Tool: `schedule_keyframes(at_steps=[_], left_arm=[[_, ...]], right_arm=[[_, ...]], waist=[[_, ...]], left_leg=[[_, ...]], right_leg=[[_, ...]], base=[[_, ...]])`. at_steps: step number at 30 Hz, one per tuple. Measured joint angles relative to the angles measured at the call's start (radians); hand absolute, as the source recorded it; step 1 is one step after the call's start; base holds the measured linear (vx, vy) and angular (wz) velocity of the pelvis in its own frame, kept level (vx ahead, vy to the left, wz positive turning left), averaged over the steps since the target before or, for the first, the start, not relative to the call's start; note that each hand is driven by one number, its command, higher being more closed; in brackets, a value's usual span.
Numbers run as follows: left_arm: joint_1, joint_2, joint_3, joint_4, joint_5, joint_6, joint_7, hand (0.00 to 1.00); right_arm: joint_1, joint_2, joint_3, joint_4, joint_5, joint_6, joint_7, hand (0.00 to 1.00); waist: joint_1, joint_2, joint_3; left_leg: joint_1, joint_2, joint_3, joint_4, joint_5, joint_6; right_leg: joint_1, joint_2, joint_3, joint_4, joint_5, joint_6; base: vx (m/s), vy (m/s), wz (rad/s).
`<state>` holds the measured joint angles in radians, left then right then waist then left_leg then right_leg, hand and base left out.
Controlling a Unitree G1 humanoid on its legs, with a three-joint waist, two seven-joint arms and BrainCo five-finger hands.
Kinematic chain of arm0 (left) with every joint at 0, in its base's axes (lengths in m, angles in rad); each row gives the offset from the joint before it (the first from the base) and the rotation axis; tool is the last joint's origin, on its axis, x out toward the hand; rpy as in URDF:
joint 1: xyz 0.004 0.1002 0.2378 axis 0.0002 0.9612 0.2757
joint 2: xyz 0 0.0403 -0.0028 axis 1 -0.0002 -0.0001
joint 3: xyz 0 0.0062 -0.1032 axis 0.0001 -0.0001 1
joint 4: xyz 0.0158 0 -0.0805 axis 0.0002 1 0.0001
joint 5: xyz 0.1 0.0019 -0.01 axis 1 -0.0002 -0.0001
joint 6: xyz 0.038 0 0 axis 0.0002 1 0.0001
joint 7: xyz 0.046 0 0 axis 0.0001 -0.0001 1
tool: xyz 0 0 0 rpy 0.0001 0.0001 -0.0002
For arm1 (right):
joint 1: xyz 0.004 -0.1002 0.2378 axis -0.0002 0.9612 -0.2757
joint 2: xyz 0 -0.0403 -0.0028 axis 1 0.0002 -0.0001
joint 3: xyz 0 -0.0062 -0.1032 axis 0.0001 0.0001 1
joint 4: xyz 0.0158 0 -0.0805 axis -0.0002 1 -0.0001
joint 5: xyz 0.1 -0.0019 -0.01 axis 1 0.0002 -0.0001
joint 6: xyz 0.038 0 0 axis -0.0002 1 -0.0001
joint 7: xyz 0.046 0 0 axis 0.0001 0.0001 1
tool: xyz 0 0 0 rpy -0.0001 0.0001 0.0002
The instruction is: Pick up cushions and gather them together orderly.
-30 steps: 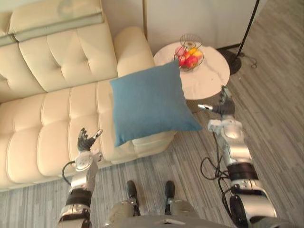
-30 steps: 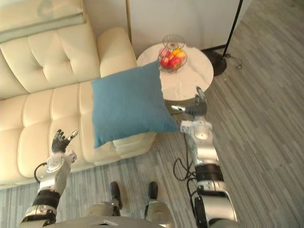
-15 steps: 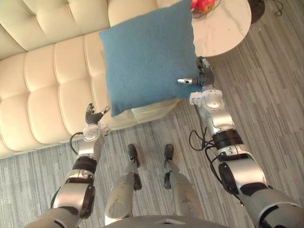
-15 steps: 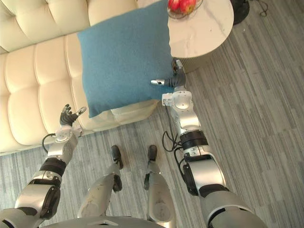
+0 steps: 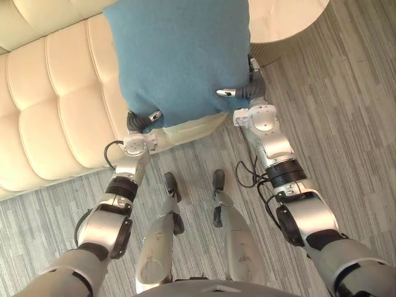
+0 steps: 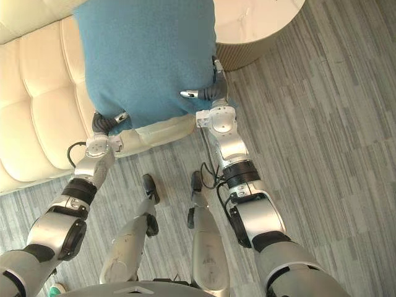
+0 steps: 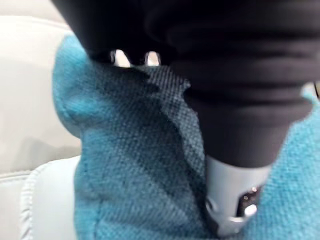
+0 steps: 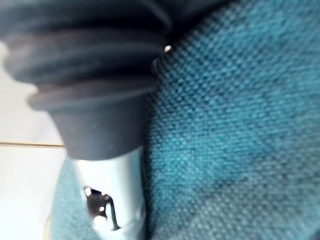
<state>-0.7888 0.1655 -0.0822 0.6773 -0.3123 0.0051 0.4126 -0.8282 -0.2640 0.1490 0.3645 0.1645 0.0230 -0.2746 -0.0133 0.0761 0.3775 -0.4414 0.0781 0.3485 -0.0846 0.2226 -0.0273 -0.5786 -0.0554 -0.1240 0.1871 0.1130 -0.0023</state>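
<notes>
Quick count first: one cushion [image 5: 179,55], one sofa [image 5: 55,111], one round table [image 5: 284,18], and two robot hands on the job.

The cushion was a plain square one in a teal-blue woven fabric with a fairly coarse weave. It had no pattern or piping that I could make out, and its corners were softly rounded. It sat at 12 o'clock in the head views, lying face-up over the end of the cream tufted sofa seat closest to the table. Its lower edge was right at the front of the seat. I honestly couldn't tell if it was resting there or already lifted a bit.

The left hand [image 5: 137,121] was at the cushion's 7 o'clock corner with its thumb lying on the blue front face. The rest of that hand was tucked behind the fabric, so I couldn't tell if it was gripping or not.

The right hand [image 5: 250,93] was at the 4 o'clock corner. Its thumb stuck out flat across the front face toward 9 o'clock. Its fingers [image 5: 253,68] ran straight up along the cushion's right edge toward 12. So it looked spread and unclenched, just pressed against the corner.

The sofa filled 9 to 11 o'clock and the pale table top peeked in at 1 o'clock. Grey plank floor [image 5: 346,124] ran from 2 round to 6.
</notes>
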Motion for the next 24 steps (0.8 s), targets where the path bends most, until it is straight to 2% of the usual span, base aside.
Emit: schedule_keyframes(at_steps=[8, 11, 16, 21, 24], left_arm=[[-0.003, 0.025, -0.013, -0.060, 0.002, 0.001, 0.000, 1.00], [0.049, 0.030, -0.032, -0.125, 0.003, 0.000, -0.001, 1.00], [0.193, 0.028, -0.050, -0.274, 0.005, 0.000, -0.004, 1.00], [0.382, -0.003, -0.059, -0.476, 0.022, -0.001, -0.006, 1.00], [0.486, -0.006, -0.070, -0.587, 0.064, -0.001, -0.013, 1.00]], right_arm=[[0.097, 0.018, 0.008, -0.043, 0.009, -0.019, 0.001, 1.00], [0.159, 0.025, 0.023, -0.043, 0.010, -0.020, 0.002, 1.00], [0.262, 0.032, 0.047, -0.048, 0.010, -0.020, 0.009, 1.00], [0.418, 0.048, 0.042, -0.165, 0.045, -0.020, 0.027, 1.00], [0.515, 0.068, 0.037, -0.240, 0.047, -0.021, 0.054, 1.00]], waist=[[-0.009, -0.002, 0.001], [-0.021, -0.002, 0.001], [-0.048, -0.003, 0.000], [-0.057, -0.004, -0.009], [-0.063, -0.005, -0.038]], left_leg=[[0.041, -0.011, 0.007, 0.000, -0.003, -0.005], [0.088, -0.016, 0.002, 0.000, -0.015, -0.020], [0.141, -0.015, -0.029, 0.000, -0.022, -0.023], [0.207, -0.012, -0.053, 0.003, -0.033, -0.024], [0.225, -0.010, -0.075, 0.005, -0.040, -0.017]], right_leg=[[0.034, -0.012, 0.004, 0.010, -0.010, 0.006], [0.082, -0.017, 0.003, 0.009, -0.022, 0.009], [0.167, -0.013, -0.022, -0.034, -0.023, 0.011], [0.281, -0.001, -0.037, -0.117, -0.006, 0.016], [0.341, 0.010, -0.053, -0.182, 0.010, 0.015]], base=[[0.03, 0.003, 0.00], [0.05, -0.003, 0.03], [0.06, -0.027, 0.11], [0.10, -0.026, 0.11], [0.10, -0.019, 0.15]])
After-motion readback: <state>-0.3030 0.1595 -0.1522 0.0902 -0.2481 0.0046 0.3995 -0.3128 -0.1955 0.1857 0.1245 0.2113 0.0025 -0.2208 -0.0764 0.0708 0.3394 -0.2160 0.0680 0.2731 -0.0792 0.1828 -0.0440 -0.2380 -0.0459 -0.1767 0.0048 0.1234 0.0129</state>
